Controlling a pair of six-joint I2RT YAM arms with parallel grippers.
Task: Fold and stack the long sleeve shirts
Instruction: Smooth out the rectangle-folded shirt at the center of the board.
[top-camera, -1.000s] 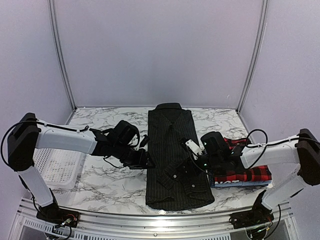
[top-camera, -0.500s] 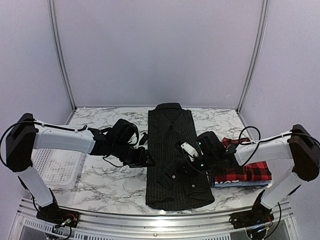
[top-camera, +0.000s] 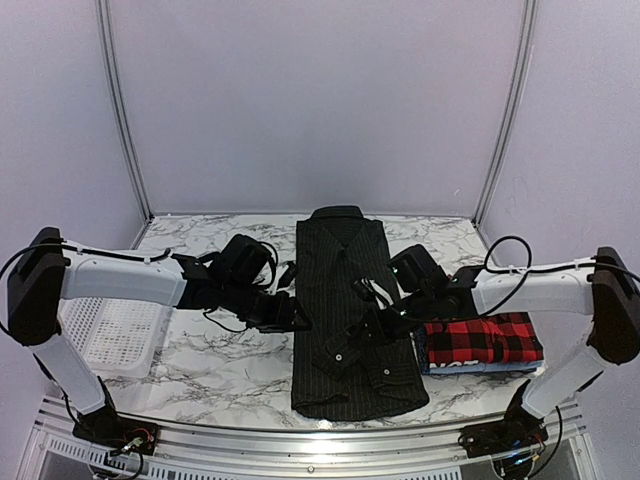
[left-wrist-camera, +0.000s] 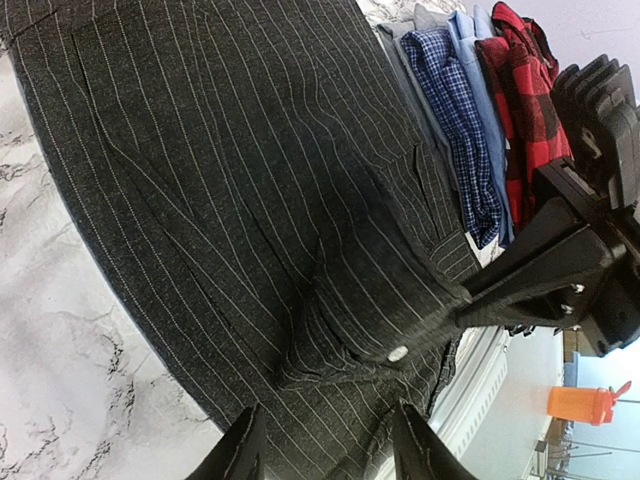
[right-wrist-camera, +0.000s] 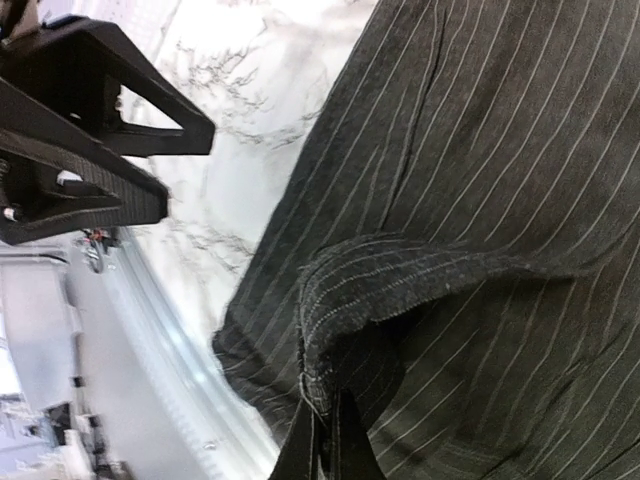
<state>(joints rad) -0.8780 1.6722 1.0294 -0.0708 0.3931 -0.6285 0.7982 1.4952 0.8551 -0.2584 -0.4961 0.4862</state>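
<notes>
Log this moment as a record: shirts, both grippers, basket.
black pinstriped shirt: spread on the table's middle, a sleeve folded over it
right gripper: shut on a fold of that sleeve
left gripper: open, at the shirt's left edge
plaid shirt: folded, on top of the blue shirt, right side
basket: far left

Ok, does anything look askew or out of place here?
Only the black pinstriped shirt: its lower half is rumpled, with a buttoned sleeve cuff bunched across it and pinched in the right end effector. The red plaid shirt lies neatly folded beside it. No damage shows.
</notes>
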